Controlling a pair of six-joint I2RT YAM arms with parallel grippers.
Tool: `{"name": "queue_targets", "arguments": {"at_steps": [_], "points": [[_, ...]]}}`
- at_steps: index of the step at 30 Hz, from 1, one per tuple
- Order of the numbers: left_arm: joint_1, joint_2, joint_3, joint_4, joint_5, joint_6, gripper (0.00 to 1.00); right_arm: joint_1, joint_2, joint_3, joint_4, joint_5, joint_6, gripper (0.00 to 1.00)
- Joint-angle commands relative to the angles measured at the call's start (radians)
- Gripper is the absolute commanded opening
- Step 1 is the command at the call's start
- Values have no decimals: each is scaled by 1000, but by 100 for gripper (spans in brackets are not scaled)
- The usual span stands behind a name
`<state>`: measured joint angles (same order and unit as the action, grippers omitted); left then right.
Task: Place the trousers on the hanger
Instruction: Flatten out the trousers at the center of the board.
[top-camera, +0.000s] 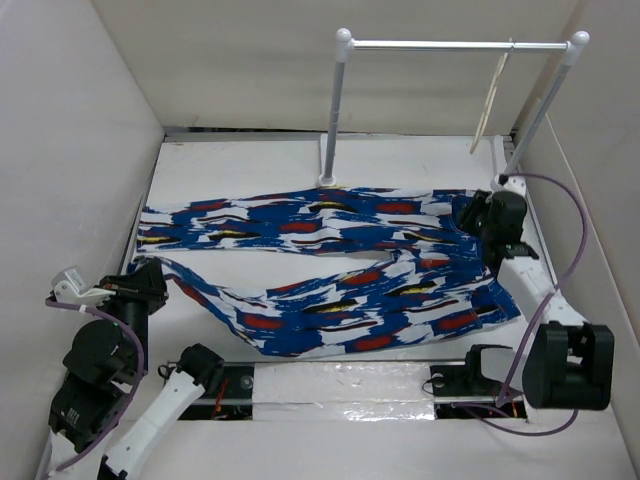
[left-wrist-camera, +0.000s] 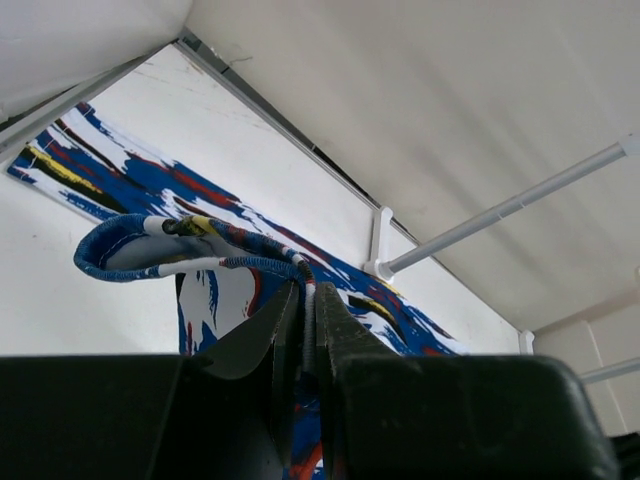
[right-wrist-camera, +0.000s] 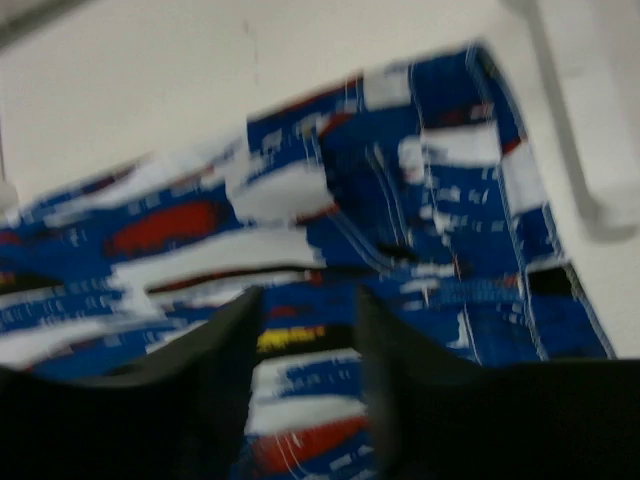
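The trousers (top-camera: 330, 270) lie spread across the table, legs running left and waist at the right. My left gripper (top-camera: 152, 278) is at the end of the near leg. In the left wrist view its jaws (left-wrist-camera: 310, 300) are shut on the leg's hem, which loops up off the table (left-wrist-camera: 150, 245). My right gripper (top-camera: 478, 222) hovers over the waist end. In the blurred right wrist view it (right-wrist-camera: 308, 300) stands open, with the printed cloth (right-wrist-camera: 400, 200) lying under and between its fingers. The cream hanger (top-camera: 490, 100) hangs from the rail at the far right.
A white two-post rail with a metal bar (top-camera: 455, 45) stands at the back, its left post base (top-camera: 327, 180) touching the trousers' far edge. White walls box in the table on the left, back and right. A foil-taped strip (top-camera: 340, 385) runs along the near edge.
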<state>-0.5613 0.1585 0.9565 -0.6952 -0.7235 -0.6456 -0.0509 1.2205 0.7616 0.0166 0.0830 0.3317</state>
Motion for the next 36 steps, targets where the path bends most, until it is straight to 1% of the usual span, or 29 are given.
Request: {"name": "queue_targets", "arguments": {"at_steps": [1,3,4,5,8,10,12,13,15,16,17,19,20,21,24,27,30,31,33,36], "points": [[-3,39,36,98,6,46,0,3,-67,-180,101,-162,3,40],[-3,42,30,120,13,53,0,40,-79,-288,149,-221,23,34],[-3,41,25,134,18,58,0,58,-76,-313,175,-241,32,26],[-3,38,24,140,24,61,0,107,-72,-333,187,-259,38,25],[-3,41,21,157,41,78,0,190,-44,-369,213,-267,61,22],[-3,45,28,155,39,87,0,204,-21,-370,232,-256,70,23],[-3,49,36,149,33,98,0,217,17,-357,256,-255,75,24],[-3,46,42,145,30,101,0,217,71,-341,269,-256,78,25],[-3,38,48,138,16,115,0,206,131,-292,292,-275,85,26],[-3,27,54,134,12,119,0,192,163,-276,322,-310,89,26],[-3,20,57,134,6,126,0,192,233,-257,344,-325,89,26],[-3,6,67,128,-4,135,0,172,312,-179,353,-338,90,26],[-3,4,71,122,-7,138,0,172,383,-151,362,-362,90,26],[-3,4,74,115,-13,136,0,172,413,-113,373,-374,95,25],[-3,4,76,97,-10,133,0,163,477,-79,431,-404,124,25],[-3,-5,62,97,-2,133,0,154,475,-48,453,-410,124,25],[-3,-17,38,121,18,139,0,145,421,-25,399,-416,83,27],[-3,-17,24,134,25,139,0,144,377,-27,364,-416,67,31],[-3,-17,4,151,51,139,0,122,320,-51,327,-413,29,35],[-3,-13,-42,190,82,139,0,91,183,-119,238,-381,-8,48]]}}
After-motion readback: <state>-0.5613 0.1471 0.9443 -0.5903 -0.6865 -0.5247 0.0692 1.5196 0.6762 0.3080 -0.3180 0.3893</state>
